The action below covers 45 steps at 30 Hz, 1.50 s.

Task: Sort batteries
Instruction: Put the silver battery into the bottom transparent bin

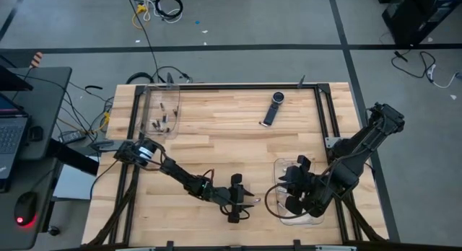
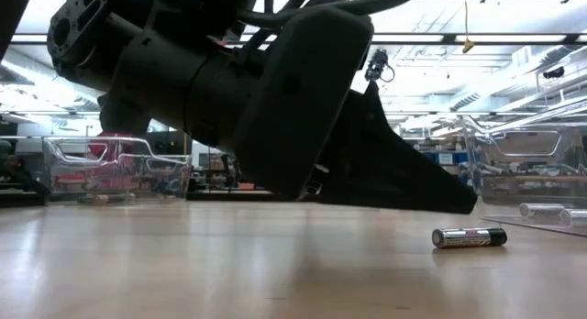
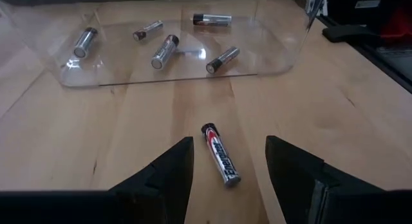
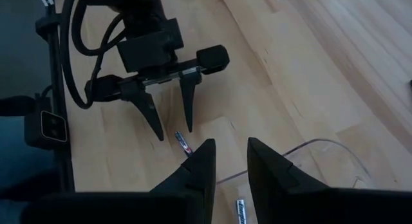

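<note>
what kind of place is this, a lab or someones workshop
Most likely a robotics lab or test room. A wooden table stands on a grey floor marked with tape lines; cables trail across the floor, a laptop sits on a side desk, and the low view shows ceiling strip lights and shelving behind.

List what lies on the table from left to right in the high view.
Clear bin holding batteries → left end effector, open just short of a loose battery → black remote-like device → second clear bin under the right end effector.
</note>
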Each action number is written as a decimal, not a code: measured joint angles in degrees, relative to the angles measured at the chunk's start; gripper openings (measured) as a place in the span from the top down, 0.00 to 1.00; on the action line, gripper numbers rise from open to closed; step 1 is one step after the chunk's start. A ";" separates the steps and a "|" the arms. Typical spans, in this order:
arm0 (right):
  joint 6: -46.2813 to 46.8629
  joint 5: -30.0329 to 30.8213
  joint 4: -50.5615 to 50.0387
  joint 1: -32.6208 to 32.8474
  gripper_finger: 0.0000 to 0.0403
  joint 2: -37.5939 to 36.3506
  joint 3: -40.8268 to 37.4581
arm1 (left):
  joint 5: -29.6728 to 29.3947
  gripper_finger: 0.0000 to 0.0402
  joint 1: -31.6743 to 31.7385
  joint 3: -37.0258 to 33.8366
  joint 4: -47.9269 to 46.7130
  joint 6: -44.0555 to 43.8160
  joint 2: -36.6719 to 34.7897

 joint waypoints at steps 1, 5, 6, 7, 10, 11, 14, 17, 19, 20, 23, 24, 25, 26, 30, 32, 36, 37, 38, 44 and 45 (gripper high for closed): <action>0.00 0.00 0.08 0.00 0.81 0.00 0.00 | 0.00 0.52 0.01 0.02 0.06 -0.01 0.04; 0.00 0.00 0.17 0.00 0.81 0.00 0.00 | -0.10 0.52 0.01 0.22 3.07 -1.21 2.52; 0.00 0.02 0.23 0.00 0.81 0.00 0.00 | -0.12 0.52 0.01 0.12 3.27 -1.70 2.95; 0.00 0.00 0.23 0.00 0.81 0.00 -0.02 | -0.14 0.52 0.03 0.05 3.52 -2.40 3.31; 0.00 0.00 0.34 0.00 0.81 0.00 -0.02 | -0.20 0.52 0.35 0.16 4.06 -3.26 3.39; 0.00 0.00 0.36 0.00 0.81 0.00 -0.02 | -0.20 0.52 0.45 0.17 3.96 -3.68 3.39; -0.27 0.02 0.36 0.00 0.81 0.00 -0.02 | -0.21 0.52 0.81 0.17 3.26 -4.25 3.39; -0.91 1.37 0.36 0.00 0.81 0.00 -0.02 | -0.20 0.52 1.14 0.21 2.22 -4.53 3.32; -1.74 2.43 0.36 0.00 0.81 0.00 -0.02 | -0.28 0.52 1.18 0.25 1.63 -5.19 3.27; -2.01 2.77 0.34 0.00 0.81 0.00 -0.02 | -0.26 0.52 1.19 0.29 1.29 -5.45 3.21; -2.34 2.97 0.34 -0.15 0.81 0.00 -0.02 | -0.35 0.52 1.19 0.35 1.53 -5.64 3.66; -2.34 2.97 0.37 -0.15 0.81 0.00 -0.02 | -0.57 0.52 1.15 0.33 1.86 -5.64 3.76; -2.34 2.97 0.45 -0.15 0.81 0.00 -0.02 | -0.54 0.52 1.15 0.33 1.76 -5.66 3.83; -2.34 2.99 0.68 -0.15 0.81 0.00 -0.02 | -0.56 0.52 1.15 0.33 1.92 -5.69 4.03; -2.34 2.99 1.47 -0.15 0.81 0.00 -0.02 | -0.59 0.52 1.15 0.35 1.58 -5.68 4.07; -2.34 2.99 1.45 -0.07 0.81 0.00 -0.02 | -0.58 0.52 1.20 0.35 1.32 -5.68 4.09; -2.92 2.99 1.45 -0.07 0.81 0.00 -0.02 | -0.42 0.52 1.58 0.35 0.50 -5.68 4.09; -3.02 2.99 1.45 -0.07 0.81 0.00 -0.02 | -0.38 0.52 1.71 0.35 0.10 -5.68 4.09; -3.07 2.99 1.45 -0.07 0.81 0.00 -0.02 | -0.23 0.52 1.81 0.34 0.00 -5.69 4.09; -3.41 2.99 1.67 -0.07 0.81 0.00 -0.02 | -0.26 0.53 1.83 0.28 -0.17 -2.52 4.17; -3.41 2.99 1.67 -0.07 0.81 0.00 -0.02 | -0.26 0.55 1.83 0.28 -0.19 -1.83 4.18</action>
